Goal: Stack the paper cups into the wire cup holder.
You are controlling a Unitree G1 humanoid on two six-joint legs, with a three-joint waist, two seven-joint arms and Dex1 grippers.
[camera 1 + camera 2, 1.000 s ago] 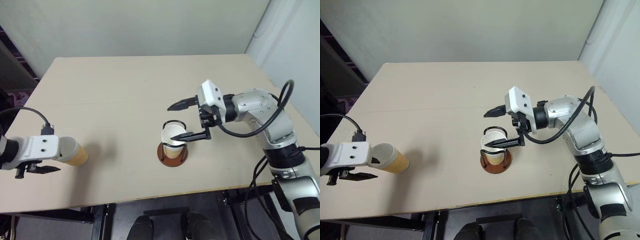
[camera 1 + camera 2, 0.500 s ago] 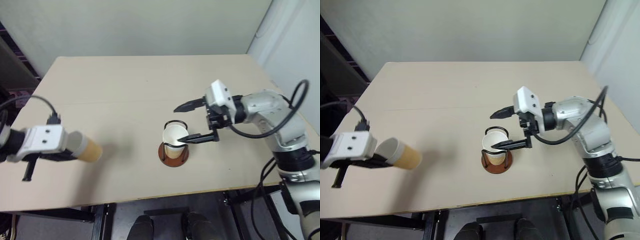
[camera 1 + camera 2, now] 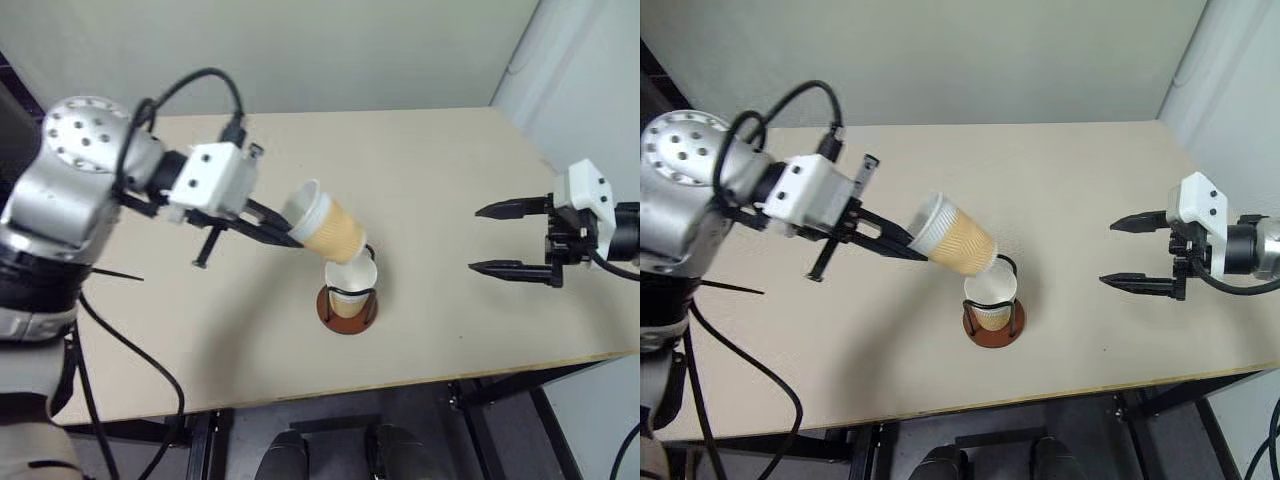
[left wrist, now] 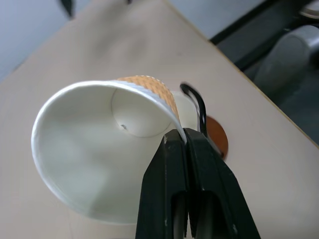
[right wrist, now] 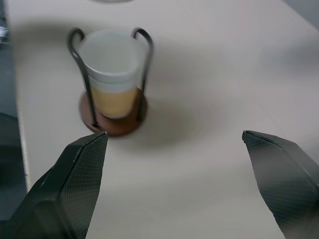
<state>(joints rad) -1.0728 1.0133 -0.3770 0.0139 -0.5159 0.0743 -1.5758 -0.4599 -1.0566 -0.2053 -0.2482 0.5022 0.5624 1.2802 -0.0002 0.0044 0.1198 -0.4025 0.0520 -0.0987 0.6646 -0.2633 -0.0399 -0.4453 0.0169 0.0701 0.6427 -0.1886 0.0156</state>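
— Swinging in from the table's left edge, the left gripper (image 3: 898, 242) is now carrying its pinched paper cup (image 3: 953, 236) over the wire cup holder (image 3: 992, 318).

— And the right gripper (image 3: 1128, 253)?

— Backing off, jaws wide and empty, giving room above the seated cup (image 3: 990, 296).

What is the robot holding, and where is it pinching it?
The left gripper holds a paper cup, pinching its rim wall. The right gripper is open and holds nothing.
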